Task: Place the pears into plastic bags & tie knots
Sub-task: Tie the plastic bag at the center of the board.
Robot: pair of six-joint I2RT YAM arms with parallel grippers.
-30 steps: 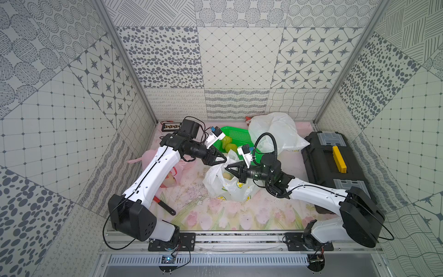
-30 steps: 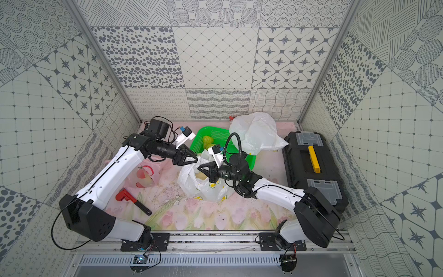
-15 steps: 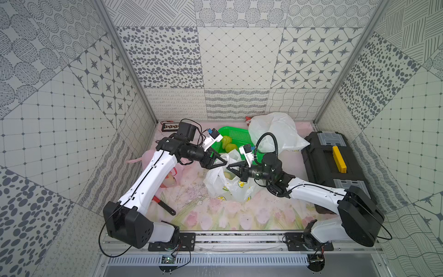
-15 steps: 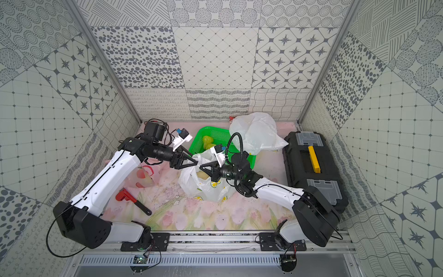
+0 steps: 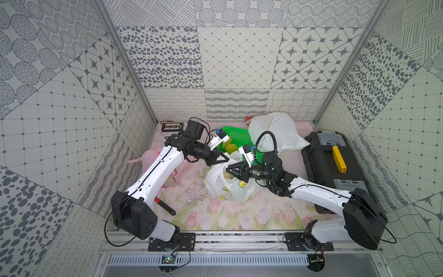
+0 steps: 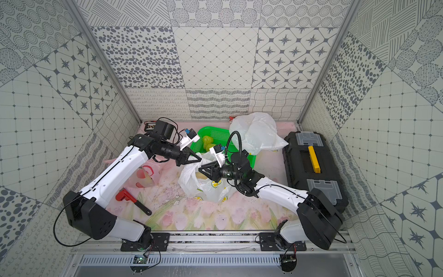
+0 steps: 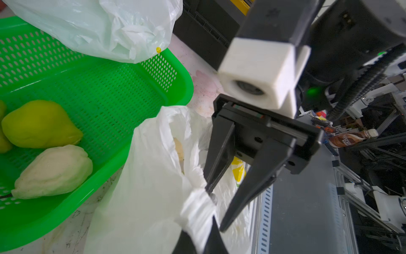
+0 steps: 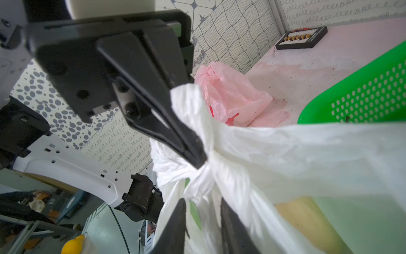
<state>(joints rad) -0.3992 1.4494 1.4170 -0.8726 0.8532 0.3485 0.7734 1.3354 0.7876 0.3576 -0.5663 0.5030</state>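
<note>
Twisted handle of the lemon-print bag was pinched in my left gripper, I judged to keep the twist taut. My right gripper faced it, jaws parted. Bag sagged below both; spare pears lay in the basket beyond them.

The lemon-print bag hides most of the pear inside.

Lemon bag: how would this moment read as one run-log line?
lemon bag: handles twisted, pear inside | left pincer: shut on handles | right pincer: open
</note>
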